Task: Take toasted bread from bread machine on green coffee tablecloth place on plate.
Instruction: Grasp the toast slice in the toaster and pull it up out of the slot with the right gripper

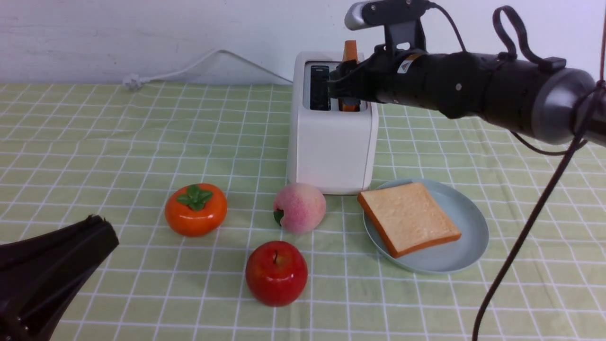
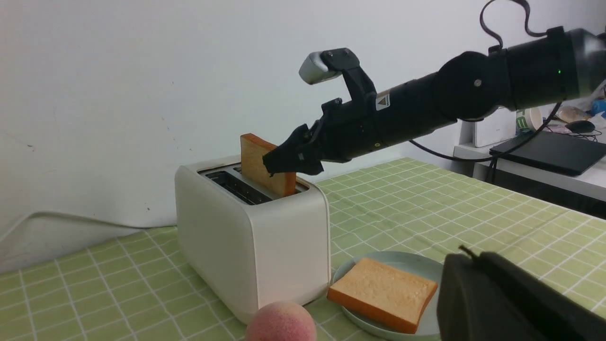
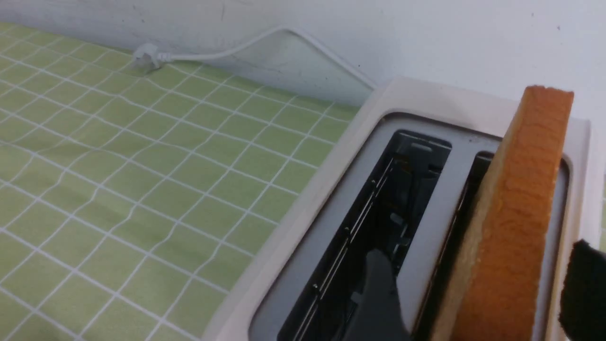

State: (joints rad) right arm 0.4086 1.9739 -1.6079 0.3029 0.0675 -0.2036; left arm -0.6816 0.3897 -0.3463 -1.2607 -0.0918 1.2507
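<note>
The bread machine (image 1: pixel 331 142) is seen standing far and central on the green coffee tablecloth (image 1: pixel 94 142), with its white cord (image 1: pixel 189 68) trailing left along the wall. One toasted slice (image 1: pixel 350 49) is held upright in the right slot, and the left slot is empty. The right gripper (image 1: pixel 348 90) is spread wide astride that slice, and nothing is clamped. This is best settled in the right wrist view. There one finger (image 3: pixel 378 293) is seen over the empty slot and the other finger (image 3: pixel 584 289) beyond the slice's right side, with a gap left on each side of the crust.

Only in the wrist views is the pale face (image 2: pixel 253 161) of the standing slice shown. The other slice (image 1: pixel 407 218) is laid flat on the plate (image 1: pixel 468 246), which is set just beside the machine's near right corner.

The persimmon (image 1: pixel 195 209) and the apple (image 1: pixel 276 273) are shown by the front view alone. The peach (image 1: pixel 299 207), just in front of the machine, is also caught partly by the left wrist view. The left gripper (image 1: pixel 97 227) is seen low at the near left, clenched on nothing.
</note>
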